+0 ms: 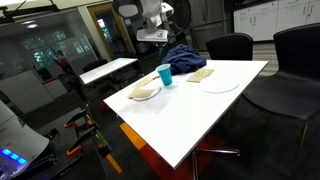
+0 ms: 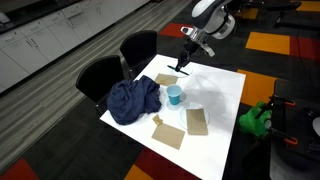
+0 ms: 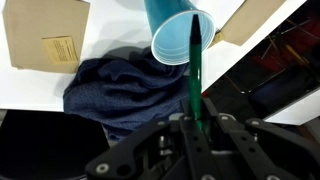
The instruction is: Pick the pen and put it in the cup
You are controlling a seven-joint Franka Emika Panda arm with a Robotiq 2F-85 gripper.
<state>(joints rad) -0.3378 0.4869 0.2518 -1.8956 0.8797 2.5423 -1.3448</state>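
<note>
My gripper [image 3: 193,120] is shut on the pen [image 3: 193,60], a thin dark green pen that sticks out straight from between the fingers. In the wrist view the pen's tip overlaps the open mouth of the bright blue cup [image 3: 180,30]. The cup stands upright on the white table in both exterior views [image 1: 165,74] [image 2: 175,95]. There the gripper [image 2: 184,62] hangs in the air above the table's far side, clearly higher than the cup and apart from it. It also shows in an exterior view [image 1: 160,38].
A crumpled dark blue cloth [image 2: 135,100] [image 3: 120,85] lies next to the cup. Brown cardboard pieces [image 2: 167,132] [image 3: 45,40] lie on the table [image 2: 225,100]. A white dish [image 1: 145,92] and plate [image 1: 220,84] sit nearby. Black chairs [image 2: 140,45] stand along one side.
</note>
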